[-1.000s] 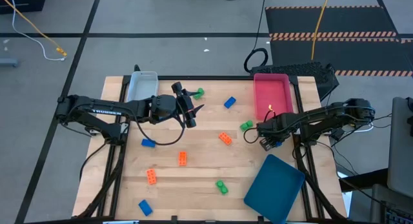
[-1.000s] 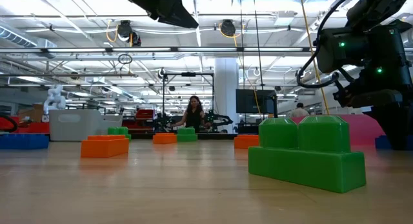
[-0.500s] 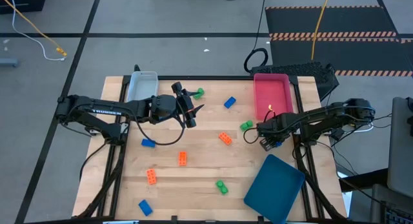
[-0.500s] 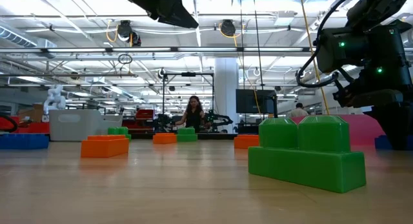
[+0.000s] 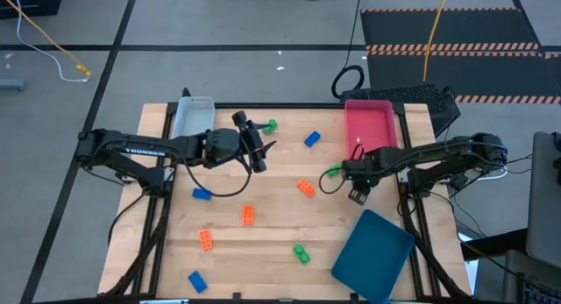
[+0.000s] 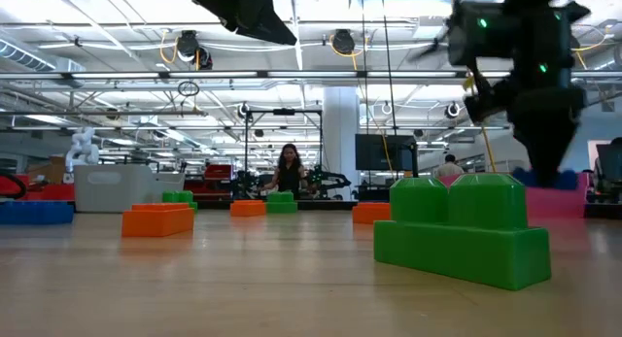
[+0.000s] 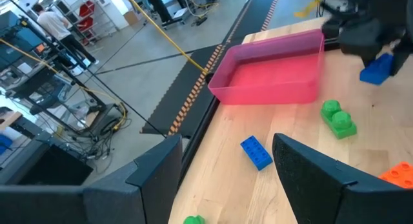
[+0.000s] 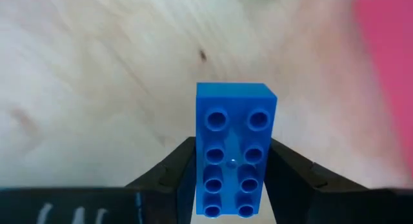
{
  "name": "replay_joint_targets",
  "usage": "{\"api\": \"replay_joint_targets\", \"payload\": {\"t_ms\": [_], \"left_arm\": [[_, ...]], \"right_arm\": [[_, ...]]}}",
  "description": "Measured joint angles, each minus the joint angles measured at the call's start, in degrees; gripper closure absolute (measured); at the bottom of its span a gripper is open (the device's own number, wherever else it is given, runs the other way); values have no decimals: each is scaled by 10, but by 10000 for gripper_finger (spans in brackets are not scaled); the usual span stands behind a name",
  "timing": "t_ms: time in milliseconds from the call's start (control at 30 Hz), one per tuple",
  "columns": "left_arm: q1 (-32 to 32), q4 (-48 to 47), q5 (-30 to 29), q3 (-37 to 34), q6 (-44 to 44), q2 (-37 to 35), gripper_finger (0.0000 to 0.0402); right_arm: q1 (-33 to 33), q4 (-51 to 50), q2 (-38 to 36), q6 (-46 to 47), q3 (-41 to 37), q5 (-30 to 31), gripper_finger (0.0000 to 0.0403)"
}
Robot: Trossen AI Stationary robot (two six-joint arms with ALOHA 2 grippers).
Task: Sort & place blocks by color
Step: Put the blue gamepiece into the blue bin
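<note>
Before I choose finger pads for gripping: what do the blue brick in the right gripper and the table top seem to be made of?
The blue brick, clamped in the right gripper, looks like moulded plastic: uniform colour, crisp round studs, slight sheen. The table top looks like pale wood: joined planks in the high view, with grain and a small dark knot in the right wrist view. Its finish seems matte, possibly lightly sealed.
</note>
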Motion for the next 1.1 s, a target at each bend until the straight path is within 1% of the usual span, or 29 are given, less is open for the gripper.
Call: {"api": "replay_joint_targets", "payload": {"t_ms": [67, 200, 267, 367, 467, 533, 633, 733, 833, 967, 1100], "left_arm": [[0, 0, 0, 0, -2, 0, 158], [0, -2, 0, 0, -7, 0, 158], [0, -4, 0, 0, -14, 0, 158], [0, -17, -1, 0, -22, 0, 158], [0, -20, -1, 0, -27, 0, 158], [0, -23, -1, 0, -28, 0, 158], [0, -24, -1, 0, -31, 0, 158], [0, -24, -2, 0, -35, 0, 158], [0, -23, -2, 0, -41, 0, 158], [0, -23, -2, 0, -42, 0, 158], [0, -23, -2, 0, -45, 0, 158]], "right_arm": [[8, -46, 0, -12, 44, -1, 267], [45, -124, 0, -38, 126, -4, 267], [69, -158, 0, -36, 166, -24, 267], [114, -177, 0, 11, 218, -65, 267], [168, -170, 0, 96, 249, -104, 267], [207, -164, -1, 161, 251, -124, 267], [266, -167, 0, 246, 236, -127, 262], [315, -158, -1, 311, 208, -123, 255], [346, -138, 0, 366, 168, -121, 255], [367, -104, 0, 391, 125, -121, 257], [368, -75, 0, 391, 93, -121, 236]]}}
